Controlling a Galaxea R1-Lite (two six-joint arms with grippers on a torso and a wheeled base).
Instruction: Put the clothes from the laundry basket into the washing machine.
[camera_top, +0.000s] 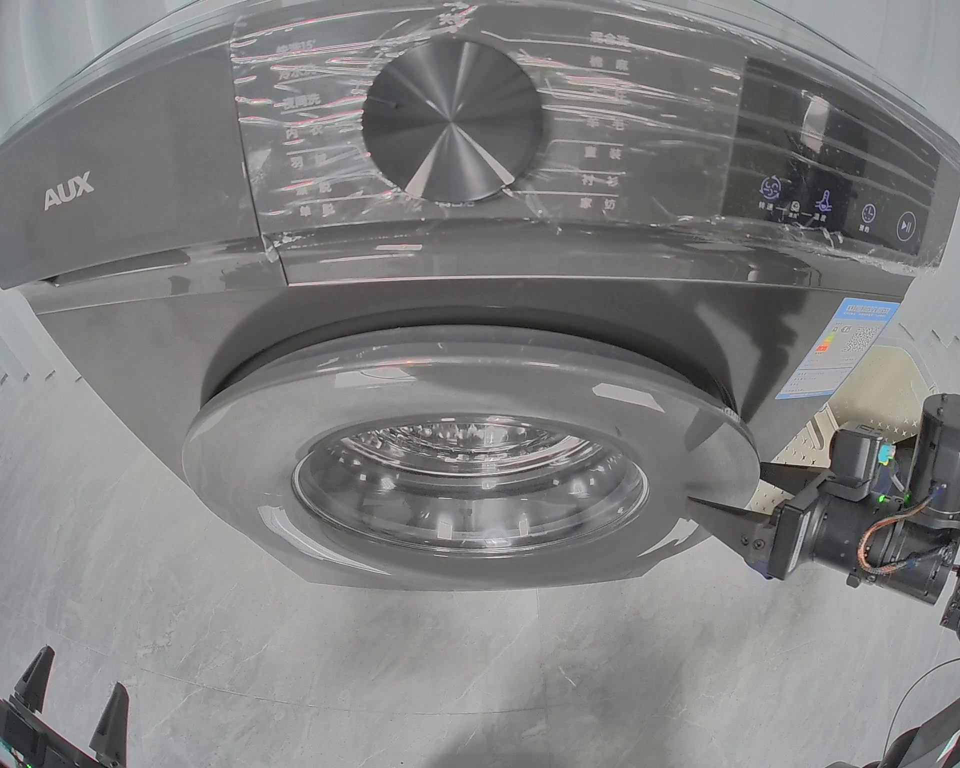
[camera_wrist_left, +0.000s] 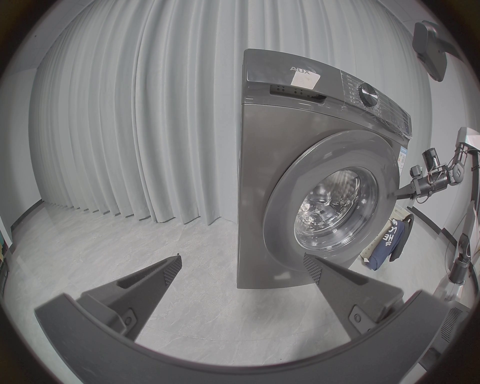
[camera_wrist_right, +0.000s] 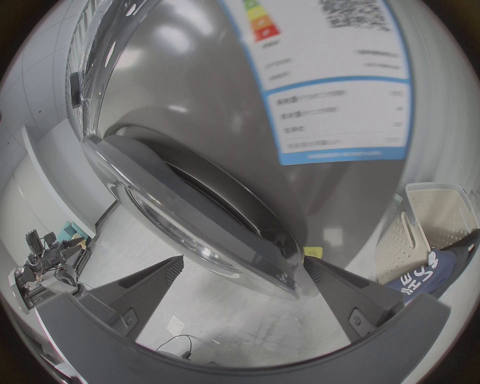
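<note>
1. Left gripper (camera_top: 78, 672): held low at the robot's left, above the grey floor (camera_top: 400, 650), well apart from the machine. The fingers are spread wide and hold nothing. In the left wrist view they point toward the machine's lower front corner.

2. Washing machine (camera_top: 130, 330): grey front-loader standing on the floor directly ahead. The round door (camera_top: 250, 470) is at the front panel. The steel drum shows through its glass window (camera_top: 470, 480). Whether the door is latched cannot be told.

3. Right gripper (camera_top: 728, 486): the arm comes in from the robot's right, roughly level, with the wrist at door height. The fingers are parted and set either side of the door's right-hand rim. In the right wrist view the rim's edge lies between them, close to one finger (camera_wrist_right: 325, 280). They are not closed on it.

4. Laundry basket (camera_wrist_right: 440, 210): cream and perforated, on the floor just beside the machine's right side, behind the right arm. A dark blue garment (camera_wrist_right: 425, 282) with white print hangs over its near rim.
</note>
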